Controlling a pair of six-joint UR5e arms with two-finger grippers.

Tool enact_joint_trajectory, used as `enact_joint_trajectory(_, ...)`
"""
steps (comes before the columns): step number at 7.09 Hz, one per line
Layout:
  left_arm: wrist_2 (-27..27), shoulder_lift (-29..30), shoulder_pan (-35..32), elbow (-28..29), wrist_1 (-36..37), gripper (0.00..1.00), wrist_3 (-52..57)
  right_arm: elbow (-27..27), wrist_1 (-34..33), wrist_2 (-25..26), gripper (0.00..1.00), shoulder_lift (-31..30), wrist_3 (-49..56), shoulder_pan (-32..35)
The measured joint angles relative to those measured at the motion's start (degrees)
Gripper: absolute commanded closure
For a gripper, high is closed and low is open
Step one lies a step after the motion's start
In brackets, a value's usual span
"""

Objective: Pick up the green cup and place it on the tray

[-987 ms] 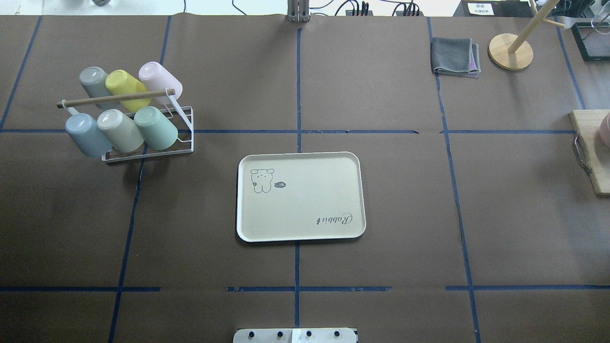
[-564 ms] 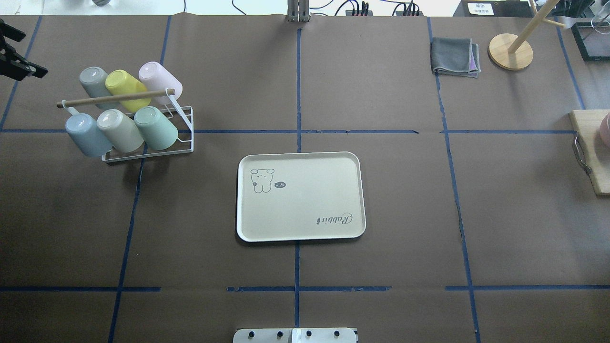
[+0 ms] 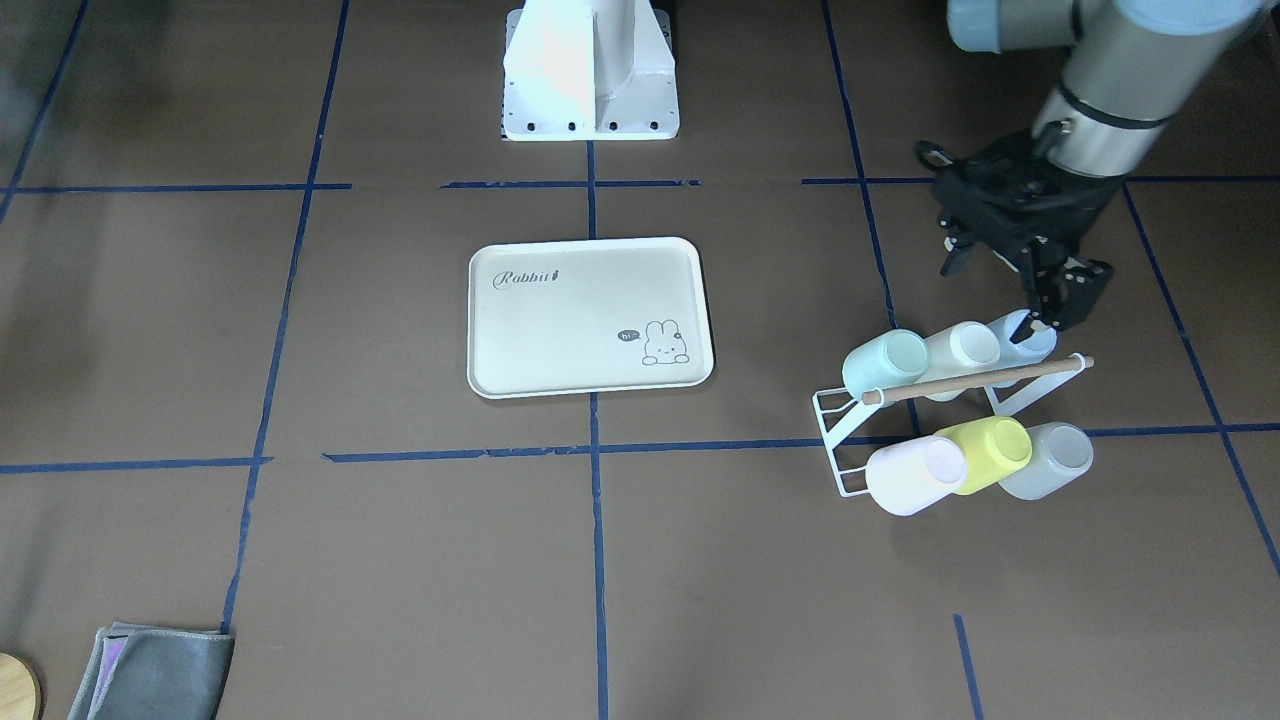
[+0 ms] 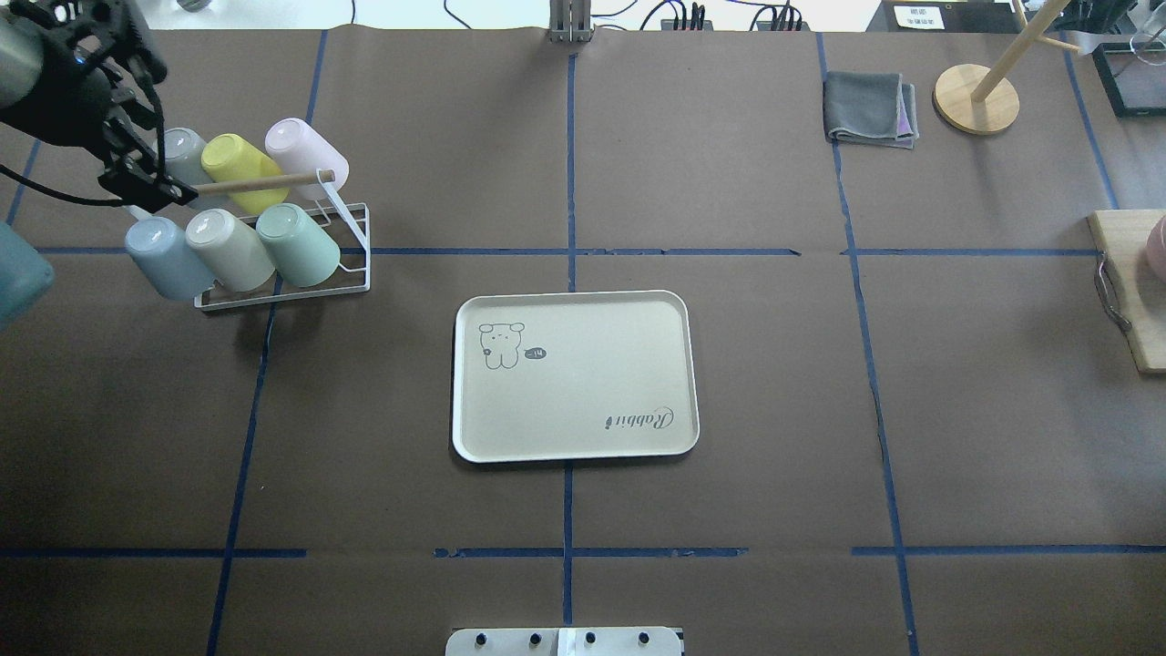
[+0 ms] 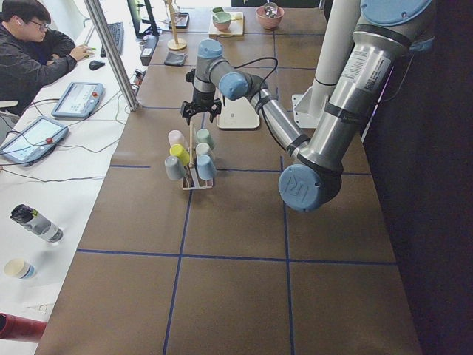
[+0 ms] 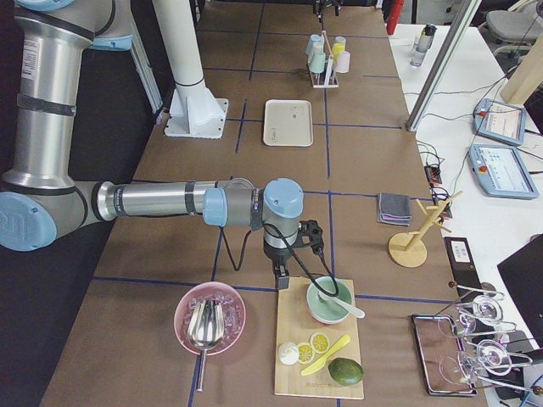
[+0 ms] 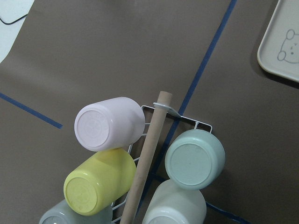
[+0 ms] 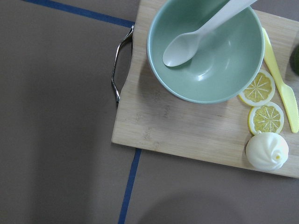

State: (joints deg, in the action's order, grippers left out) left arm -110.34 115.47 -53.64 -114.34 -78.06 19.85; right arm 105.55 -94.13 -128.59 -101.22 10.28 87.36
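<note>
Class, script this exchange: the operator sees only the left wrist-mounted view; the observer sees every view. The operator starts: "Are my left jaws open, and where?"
Observer: Open; the left gripper hovers over the rack at the end by the green cup, the far end from the pale blue cup.
Operator: Is the tray bare?
Observer: Yes, nothing lies on the tray.
Operator: Where's the right arm?
Observer: The right gripper hangs over the wooden board, far from the rack.
</note>
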Motion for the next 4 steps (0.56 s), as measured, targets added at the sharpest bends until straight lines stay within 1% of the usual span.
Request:
enact_joint_trajectory(1, 8.73, 3.00, 3.97, -0.62, 6.62, 0.00, 4.03, -0.12, -0.02, 0.01, 0.00, -0.01, 0.00, 0.00)
enact_joint_trajectory(2, 18.45, 4.70, 8.02, -1.15, 11.35, 0.00, 9.16, -0.23, -0.06, 0.01, 0.00, -0.03, 0.00, 0.00)
enact_joint_trajectory(3, 27.32, 5.24, 11.58, -1.57, 14.15, 0.00, 14.44, -0.30, -0.08, -0.01, 0.00, -0.06, 0.00, 0.00)
enact_joint_trajectory(4, 34.31, 5.49, 14.28, -1.78, 17.43, 0.00, 18.94, -0.36, -0.09, -0.03, 0.00, -0.14, 0.00, 0.00)
